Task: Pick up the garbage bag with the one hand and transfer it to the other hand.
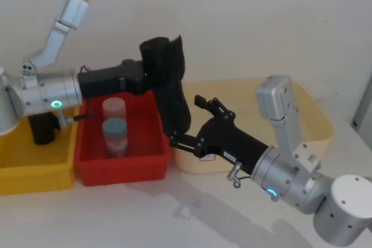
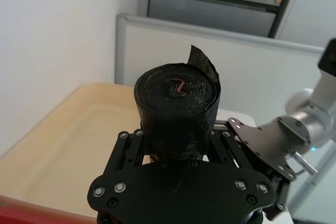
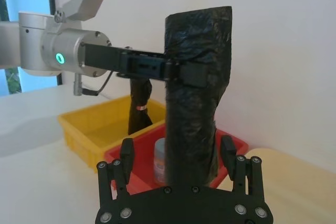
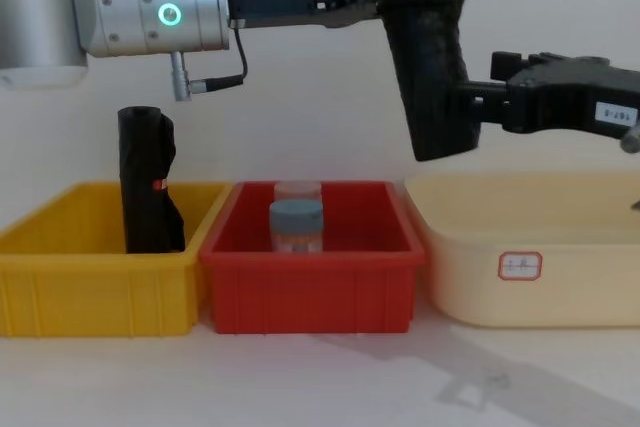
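The left pincer (image 1: 146, 78), on the arm with the green light, is squeezing the garbage bag (image 1: 171, 85) near its top. It is holding the bag up in the air, standing almost straight, above the spot where the red bin (image 1: 125, 169) is sitting next to the cream tub (image 4: 520, 217). It is gripping high up, and I think that is so the lower half is hanging free for the other arm to take.

The right pincer (image 1: 185, 119), on the arm with the blue light, is reaching in from the side, low on the bag. Its two fingers (image 3: 126, 153) are spread apart, one on each side of the roll. In the right wrist view a gap is showing between one finger and the plastic, so it is not squeezing yet. I think the left pincer is carrying the bag all by itself.

Up this high, the bag is hanging clear of the two jars (image 1: 114, 135) standing in the red bin. A second black roll (image 4: 148, 187) (the one with a small red mark) is leaning in the yellow bin (image 4: 90, 287), well away from both pincers. All three containers are sitting on the pale worktop (image 1: 174, 213).

As for writing, a small white label (image 4: 612, 114) is showing on the right pincer, but its dark marks are too tiny to read. A sticker with a red border (image 4: 520, 265) is sitting on the front of the cream tub — its marks are too faint to read as well.
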